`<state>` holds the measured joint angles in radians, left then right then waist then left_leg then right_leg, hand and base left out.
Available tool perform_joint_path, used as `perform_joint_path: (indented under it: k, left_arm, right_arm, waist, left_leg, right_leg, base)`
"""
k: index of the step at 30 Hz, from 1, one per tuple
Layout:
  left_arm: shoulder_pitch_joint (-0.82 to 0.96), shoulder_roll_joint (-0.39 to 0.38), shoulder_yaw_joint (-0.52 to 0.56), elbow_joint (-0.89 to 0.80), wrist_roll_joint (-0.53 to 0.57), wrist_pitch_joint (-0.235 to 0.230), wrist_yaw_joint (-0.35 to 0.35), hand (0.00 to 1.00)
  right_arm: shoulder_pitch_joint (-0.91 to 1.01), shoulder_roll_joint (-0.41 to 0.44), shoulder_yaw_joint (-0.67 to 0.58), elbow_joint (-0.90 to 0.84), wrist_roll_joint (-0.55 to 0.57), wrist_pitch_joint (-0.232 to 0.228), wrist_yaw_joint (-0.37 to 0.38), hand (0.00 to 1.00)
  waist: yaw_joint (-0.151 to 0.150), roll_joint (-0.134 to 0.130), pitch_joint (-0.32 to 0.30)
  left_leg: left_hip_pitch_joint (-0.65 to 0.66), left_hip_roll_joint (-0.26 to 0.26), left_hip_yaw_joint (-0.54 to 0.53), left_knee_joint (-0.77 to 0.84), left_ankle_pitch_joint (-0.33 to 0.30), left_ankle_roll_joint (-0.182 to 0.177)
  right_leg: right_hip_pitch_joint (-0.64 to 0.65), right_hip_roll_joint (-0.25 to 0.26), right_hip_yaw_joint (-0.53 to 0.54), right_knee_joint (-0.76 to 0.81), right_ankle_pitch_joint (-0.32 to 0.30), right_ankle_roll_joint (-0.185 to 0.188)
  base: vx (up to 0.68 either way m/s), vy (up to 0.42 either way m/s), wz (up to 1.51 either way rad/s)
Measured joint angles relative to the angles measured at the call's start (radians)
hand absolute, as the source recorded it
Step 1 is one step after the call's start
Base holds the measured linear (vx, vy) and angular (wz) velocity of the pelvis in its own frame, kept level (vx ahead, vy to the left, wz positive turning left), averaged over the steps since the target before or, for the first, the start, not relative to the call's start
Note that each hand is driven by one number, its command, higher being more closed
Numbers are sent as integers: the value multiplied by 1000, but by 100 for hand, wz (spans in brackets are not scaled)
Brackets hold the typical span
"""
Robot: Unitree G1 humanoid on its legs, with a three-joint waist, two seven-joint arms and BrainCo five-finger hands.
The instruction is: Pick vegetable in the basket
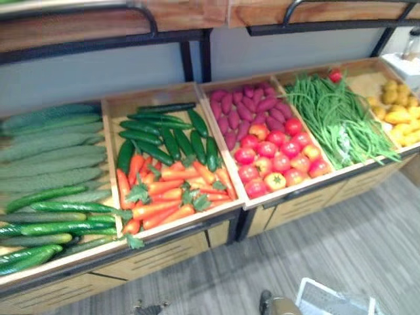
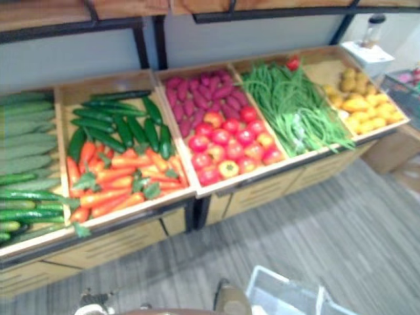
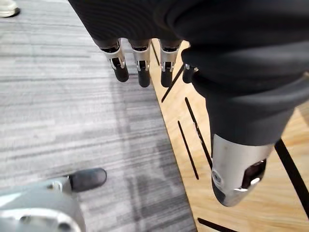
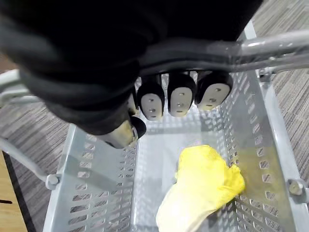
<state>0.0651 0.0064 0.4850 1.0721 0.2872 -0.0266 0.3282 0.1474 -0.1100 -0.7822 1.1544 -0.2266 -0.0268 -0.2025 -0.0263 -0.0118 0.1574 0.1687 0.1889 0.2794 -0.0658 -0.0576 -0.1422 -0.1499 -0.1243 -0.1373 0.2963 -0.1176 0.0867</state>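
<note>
My right hand (image 4: 178, 99) is shut round the metal handle (image 4: 270, 48) of a pale grey plastic basket (image 4: 96, 193) that hangs below it. One yellow vegetable (image 4: 207, 183) lies on the basket's floor. A corner of the basket (image 2: 289, 295) shows at the lower edge of the eye views. My left hand (image 3: 142, 63) hangs open with straight fingers, holding nothing, close to the wooden front of the stand (image 3: 241, 217). On the stand lie cucumbers (image 1: 164, 134), carrots (image 1: 164, 190), purple sweet potatoes (image 1: 246, 108), tomatoes (image 1: 279, 157), green beans (image 1: 335, 118) and yellow potatoes (image 1: 400, 115).
Large long cucumbers (image 1: 46, 170) fill the leftmost crate. A dark metal frame with wooden shelves (image 1: 98, 29) runs above the crates. Grey striped floor (image 1: 341, 243) lies in front of the stand. A white box (image 2: 367, 56) stands at the far right.
</note>
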Motion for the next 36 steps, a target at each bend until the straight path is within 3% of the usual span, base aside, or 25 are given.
perform_joint_path:
  k: [3,7,8,13,17,21,23,25,27,28,29,30,34,36]
  left_arm:
    - [1,-10,18,-1,-2,-8,1,0]
    - [6,-10,38,-1,-6,-10,3,0]
    - [16,-8,56,0,-11,-11,3,0]
    - [61,-1,158,1,-46,-7,2,0]
    - [60,38,315,0,-45,-5,12,0]
    - [33,187,624,-10,-41,27,114,0]
    - [15,240,665,-83,-45,40,175,0]
    - [25,254,635,-228,-44,42,239,0]
    - [71,279,480,-574,9,41,326,0]
    - [75,290,452,-620,28,38,334,0]
    - [80,332,371,-776,103,22,349,0]
    - [79,361,320,-888,185,14,355,0]
    - [101,468,174,-1073,364,-21,336,0]
    - [140,587,45,-1148,447,-61,268,0]
  right_arm:
    - [-7,0,-31,1,0,-6,-5,100]
    - [-9,0,-36,0,7,-13,-8,100]
    - [-9,1,-36,2,8,-19,-9,100]
    - [-7,1,-41,4,8,-27,-8,100]
    - [2,1,-90,11,7,-27,-8,100]
    - [15,-11,-113,37,8,-30,-8,100]
    - [26,-15,-112,39,8,-31,-10,100]
    - [34,-13,-111,39,8,-32,-14,100]
    - [60,-8,-87,39,8,-39,-28,100]
    - [64,-7,-79,39,9,-40,-29,100]
    - [72,-8,-60,33,9,-48,-28,100]
    - [73,-13,-45,24,9,-53,-27,100]
    - [75,-34,-33,3,9,-60,-7,100]
    - [81,-42,-33,-18,9,-61,3,100]
  waist:
    - [-3,29,-5]
    - [0,25,-23]
    - [0,13,-30]
    - [1,5,-42]
    - [3,10,-46]
    - [-1,23,-75]
    - [1,30,-82]
    - [4,30,-93]
    - [22,26,-119]
    - [28,25,-119]
    - [34,23,-121]
    - [33,26,-122]
    - [32,40,-124]
    - [32,54,-126]
  left_leg:
    - [-8,36,-24,0,9,-8]
    - [-14,44,-43,0,12,-10]
    - [-21,42,-44,-1,12,-10]
    - [-17,17,-43,0,13,-10]
    - [-7,-2,-42,0,13,-10]
    - [-9,1,-15,-2,1,0]
    - [-11,3,-11,-1,-14,-3]
    - [-17,-2,-11,3,-16,-1]
    - [-30,-11,-17,7,-17,-1]
    - [-30,-12,-18,10,-17,-1]
    - [-34,-16,-21,21,-20,0]
    - [-42,-21,-27,27,-20,0]
    - [-41,-23,-17,34,-25,3]
    - [-41,-20,7,33,-27,2]
  right_leg:
    - [32,34,-29,-39,-3,-7]
    - [56,47,-50,-88,1,-7]
    - [57,46,-51,-102,3,-4]
    - [106,31,-51,-186,55,10]
    - [134,13,-49,-212,69,21]
    - [151,22,-47,-267,97,22]
    - [156,25,-49,-286,113,25]
    - [159,19,-50,-297,121,28]
    - [158,9,-58,-300,126,34]
    - [158,8,-57,-296,126,34]
    - [157,2,-57,-291,126,34]
    - [154,-5,-57,-289,128,36]
    - [148,-7,-46,-281,128,37]
    - [133,-2,-27,-276,129,36]
  base:
    - [136,-134,15]
    - [58,-49,18]
    - [57,11,4]
    - [54,49,2]
    - [-11,46,2]
    - [-46,16,-4]
    - [-52,18,-4]
    - [-49,24,4]
    - [-30,29,12]
    - [-11,26,4]
    - [-15,20,7]
    - [-27,31,8]
    - [-19,15,-5]
    - [-5,-4,-22]
